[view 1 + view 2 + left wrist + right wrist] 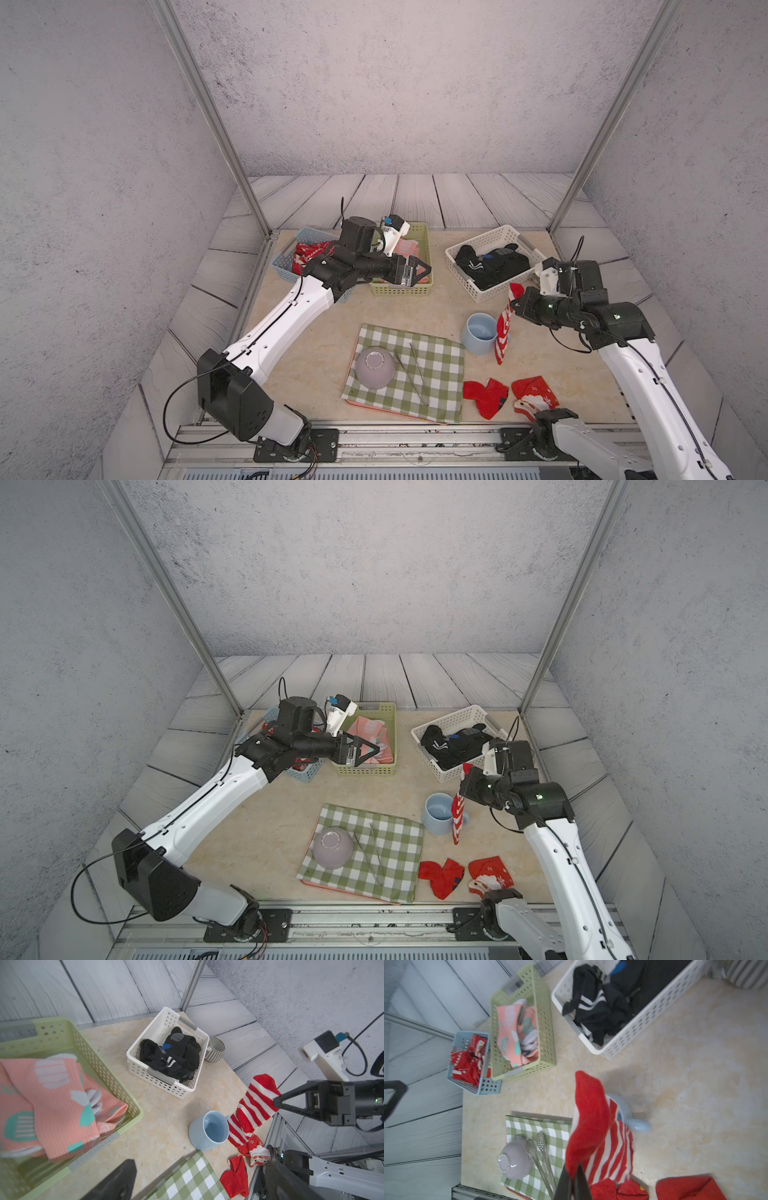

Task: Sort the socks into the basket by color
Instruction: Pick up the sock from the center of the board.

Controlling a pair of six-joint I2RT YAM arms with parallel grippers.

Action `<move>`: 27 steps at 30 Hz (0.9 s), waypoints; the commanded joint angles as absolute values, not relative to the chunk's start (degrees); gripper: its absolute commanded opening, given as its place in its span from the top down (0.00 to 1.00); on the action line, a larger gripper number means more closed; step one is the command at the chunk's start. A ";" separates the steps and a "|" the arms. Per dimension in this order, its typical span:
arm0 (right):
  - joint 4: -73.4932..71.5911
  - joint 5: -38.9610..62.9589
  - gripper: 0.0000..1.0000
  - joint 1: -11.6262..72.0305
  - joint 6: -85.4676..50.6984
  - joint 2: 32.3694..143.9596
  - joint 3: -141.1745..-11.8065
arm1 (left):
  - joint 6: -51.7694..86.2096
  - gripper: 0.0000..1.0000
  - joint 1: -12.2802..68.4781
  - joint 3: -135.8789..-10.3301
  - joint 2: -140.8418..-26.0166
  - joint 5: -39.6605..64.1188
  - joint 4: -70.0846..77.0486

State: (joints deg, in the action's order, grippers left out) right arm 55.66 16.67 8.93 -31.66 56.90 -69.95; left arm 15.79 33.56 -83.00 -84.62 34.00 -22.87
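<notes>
Across the counter in both top views, it's all about one gap; the blue basket holding the red socks sits at the upper left of the counter, half under the left arm; the right arm has its catch way over at centre right. The green basket lies between them; the white basket is just above the right jaws in the frame.

Right jaws are pinched tight on a red-and-white striped sock; it dangles with its long axis roughly straight down, just beside the blue mug. So the matching basket lies left of those jaws, past the green one; I'd say the left arm is clearly nearer it. Left jaws are spread wide with nothing in them, over the green basket. Two loose red socks wait at lower right.
</notes>
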 commanded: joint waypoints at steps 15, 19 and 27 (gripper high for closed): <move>41.14 29.54 1.00 9.70 -36.08 69.70 -87.97 | 4.03 0.00 42.48 -78.18 -84.86 34.60 -2.15; 39.46 30.63 1.00 11.07 -37.37 71.68 -90.77 | 1.17 0.00 45.18 -78.65 -87.36 29.96 2.09; 38.71 32.40 1.00 14.12 -37.94 73.39 -93.81 | -1.09 0.00 49.44 -81.72 -93.27 20.75 8.09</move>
